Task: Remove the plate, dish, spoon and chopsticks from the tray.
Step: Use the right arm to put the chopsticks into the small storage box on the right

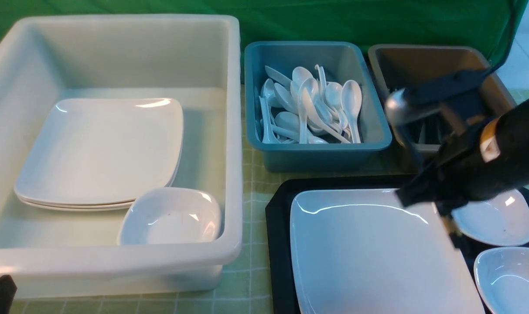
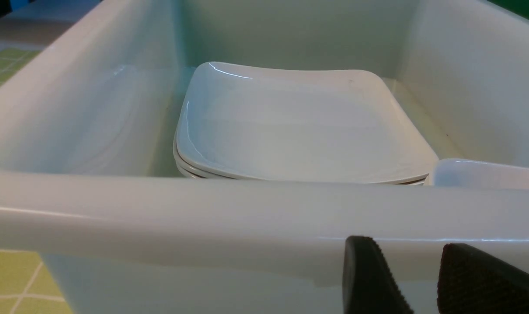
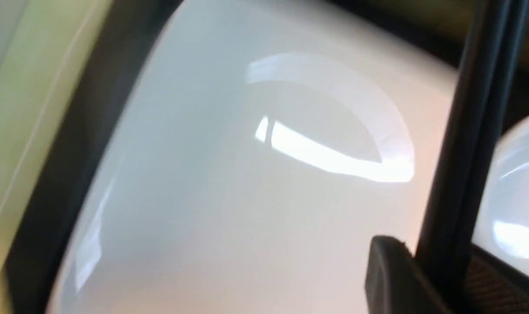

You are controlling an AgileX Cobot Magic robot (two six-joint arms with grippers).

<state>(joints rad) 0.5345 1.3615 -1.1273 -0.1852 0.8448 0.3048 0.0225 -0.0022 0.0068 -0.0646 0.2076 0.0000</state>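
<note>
You're looking at a mock canteen dish-return station, staged rather than a working kitchen. A green cloth backdrop point(image 1: 377, 22) hangs behind a surface point(image 1: 255, 183) covered in pale green checked cloth. Sorting tubs stand along it: a white tub point(image 1: 116, 261) of stacked plates point(image 1: 98, 148), a teal tub point(image 1: 316, 152) heaped with soup spoons point(image 1: 310, 104) and a brown tub point(image 1: 421, 61), with a black serving tray point(image 1: 279, 218) in front.

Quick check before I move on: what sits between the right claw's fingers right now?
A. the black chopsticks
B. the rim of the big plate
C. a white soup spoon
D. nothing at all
A: in the right wrist view the pair of thin black chopsticks runs up from between the fingers of the right claw, above the plate, which lies on the tray.
</note>
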